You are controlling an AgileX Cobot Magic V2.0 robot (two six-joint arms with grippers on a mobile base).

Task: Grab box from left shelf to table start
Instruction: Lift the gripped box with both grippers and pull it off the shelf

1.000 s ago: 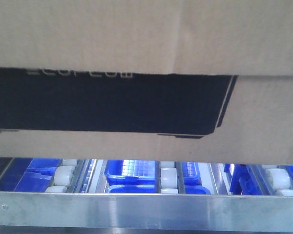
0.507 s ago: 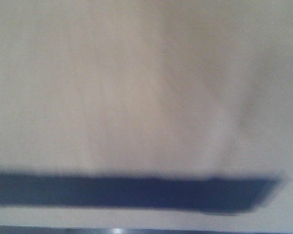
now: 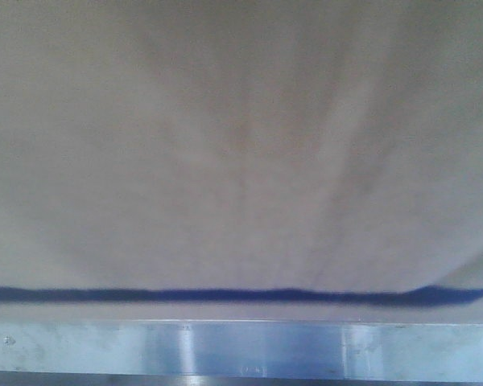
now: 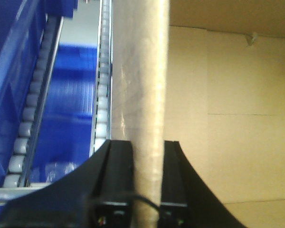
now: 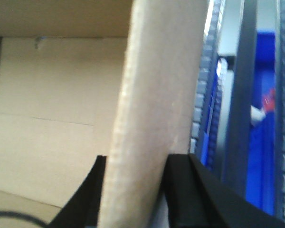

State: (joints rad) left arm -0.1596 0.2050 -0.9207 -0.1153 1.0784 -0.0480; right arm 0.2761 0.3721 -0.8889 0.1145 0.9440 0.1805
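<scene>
Your box (image 3: pixel 241 145) filled the front view, its dark print blurred to a thin band with no lettering readable, just above the shelf rail (image 3: pixel 241 350). Your left gripper (image 4: pixel 146 145) pinched one cardboard wall between both fingers, with the box's inside to its right and rollers (image 4: pixel 26 128) and blue bins (image 4: pixel 66 118) to its left. Your right gripper (image 5: pixel 138 161) clamped another wall, with rollers to its right.
</scene>
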